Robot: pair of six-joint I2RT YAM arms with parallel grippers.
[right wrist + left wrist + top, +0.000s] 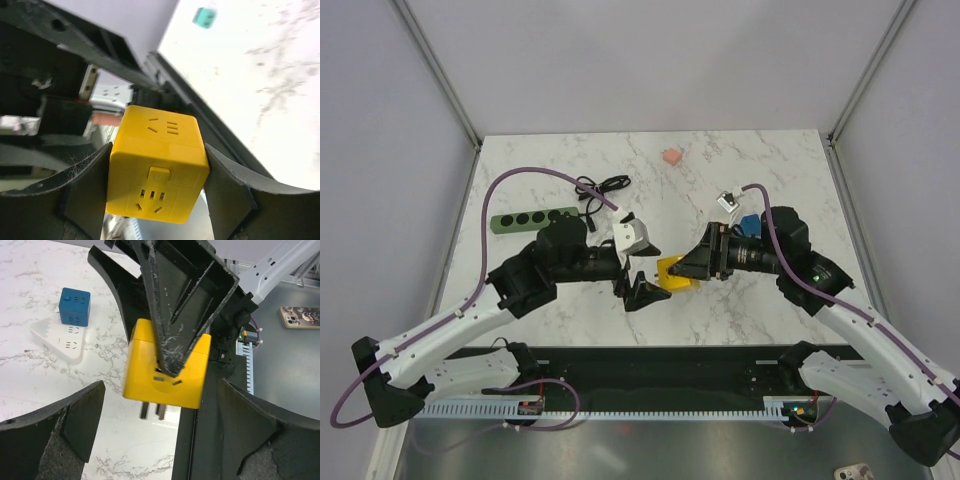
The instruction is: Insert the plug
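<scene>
My right gripper (688, 266) (157, 172) is shut on a yellow cube adapter (675, 273) (159, 165) and holds it above the table's middle. Metal prongs stick out of the adapter's underside in the left wrist view (167, 367). My left gripper (642, 262) (160, 412) is open, its fingers spread on either side just short of the yellow cube, not touching it. A small teal plug (204, 17) lies far off on the table in the right wrist view; it does not show in the top view. The green power strip (530, 218) lies at the left.
A blue cube (750, 222) (74, 306) sits on a white socket block (725, 201) (59, 340) right of centre. A coiled black cable (600, 187) lies by the green strip. A small pink thing (670, 157) lies at the back middle.
</scene>
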